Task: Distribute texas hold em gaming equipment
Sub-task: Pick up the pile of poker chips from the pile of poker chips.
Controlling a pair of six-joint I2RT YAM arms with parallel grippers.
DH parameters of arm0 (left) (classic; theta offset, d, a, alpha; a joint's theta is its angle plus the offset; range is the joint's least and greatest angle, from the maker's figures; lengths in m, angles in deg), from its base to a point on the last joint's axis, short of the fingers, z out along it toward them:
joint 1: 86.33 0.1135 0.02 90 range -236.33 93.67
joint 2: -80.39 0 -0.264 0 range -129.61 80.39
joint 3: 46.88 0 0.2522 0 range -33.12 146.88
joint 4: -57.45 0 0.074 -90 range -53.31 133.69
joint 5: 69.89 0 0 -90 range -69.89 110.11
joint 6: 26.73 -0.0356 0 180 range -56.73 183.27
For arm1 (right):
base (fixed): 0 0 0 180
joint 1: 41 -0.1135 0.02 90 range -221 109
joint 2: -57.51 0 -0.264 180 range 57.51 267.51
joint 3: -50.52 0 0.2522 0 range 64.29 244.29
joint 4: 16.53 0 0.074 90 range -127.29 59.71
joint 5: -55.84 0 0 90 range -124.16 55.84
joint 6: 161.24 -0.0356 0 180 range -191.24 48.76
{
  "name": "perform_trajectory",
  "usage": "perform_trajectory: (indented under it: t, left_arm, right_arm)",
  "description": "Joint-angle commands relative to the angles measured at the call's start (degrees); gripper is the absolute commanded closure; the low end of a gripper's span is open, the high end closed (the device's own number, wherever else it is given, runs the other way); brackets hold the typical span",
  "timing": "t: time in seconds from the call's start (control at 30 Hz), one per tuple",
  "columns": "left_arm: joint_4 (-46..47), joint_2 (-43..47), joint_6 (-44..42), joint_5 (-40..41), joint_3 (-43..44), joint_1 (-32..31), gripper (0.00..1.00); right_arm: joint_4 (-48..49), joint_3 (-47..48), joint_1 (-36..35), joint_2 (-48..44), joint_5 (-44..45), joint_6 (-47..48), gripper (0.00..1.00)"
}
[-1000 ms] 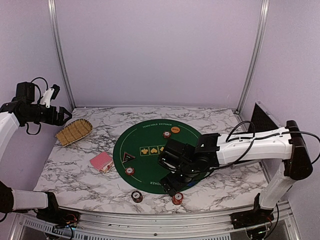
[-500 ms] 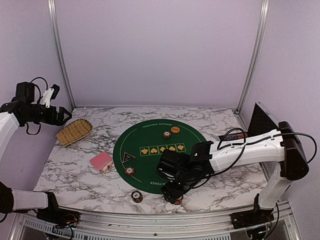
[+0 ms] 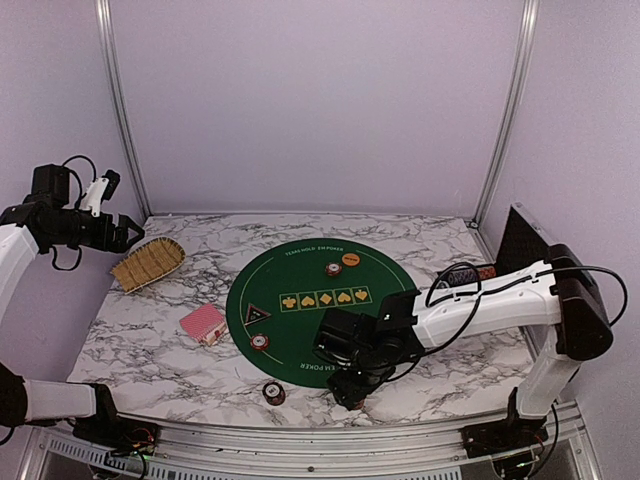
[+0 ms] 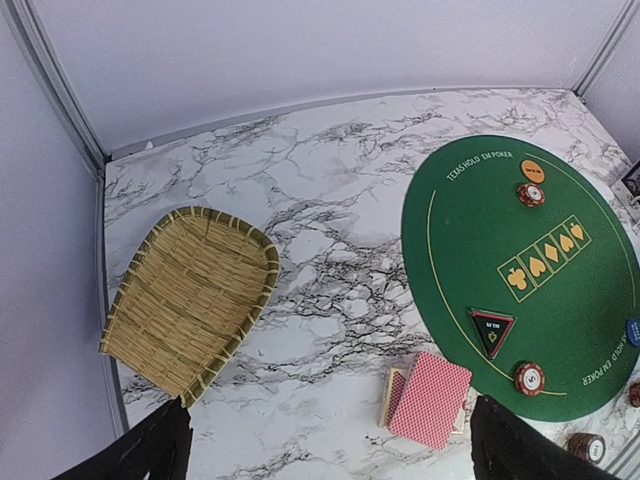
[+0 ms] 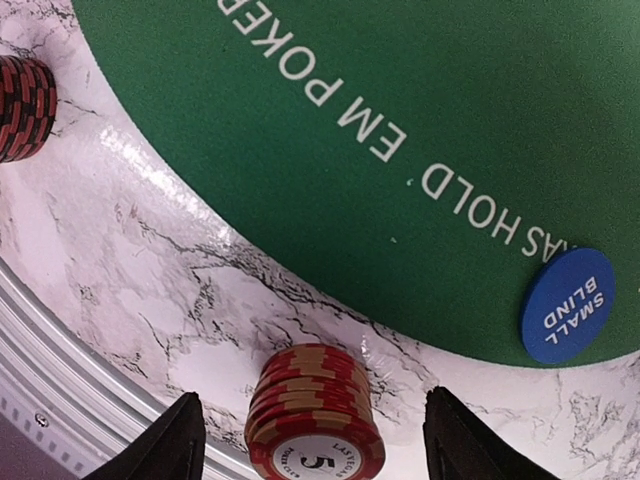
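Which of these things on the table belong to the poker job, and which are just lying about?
Job: pink-backed cards, red chip stack, dark chip stack, blue small-blind button, triangular marker, black case.
Lying about: woven basket.

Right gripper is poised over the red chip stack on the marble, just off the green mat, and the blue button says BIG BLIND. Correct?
Not quite. The blue button reads SMALL BLIND, not BIG BLIND; the right wrist view shows the lettering. The rest stands: the right gripper is poised over the red chip stack on the marble tabletop, just off the green mat.
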Motion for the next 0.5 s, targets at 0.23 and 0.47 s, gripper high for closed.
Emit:
perform_trajectory:
  t: [0.23, 0.47]
  left_arm:
    - [-1.5, 0.1, -0.4, -1.2, 1.2, 0.3, 0.01]
    - [-1.4, 0.2, -0.4, -1.1, 1.5, 0.3, 0.01]
  right_arm:
    - [2.1, -0.6, -0.4, 1.7, 0.5, -0.1, 0.36]
    - [2.2, -0.6, -0.4, 1.6, 0.6, 0.0, 0.44]
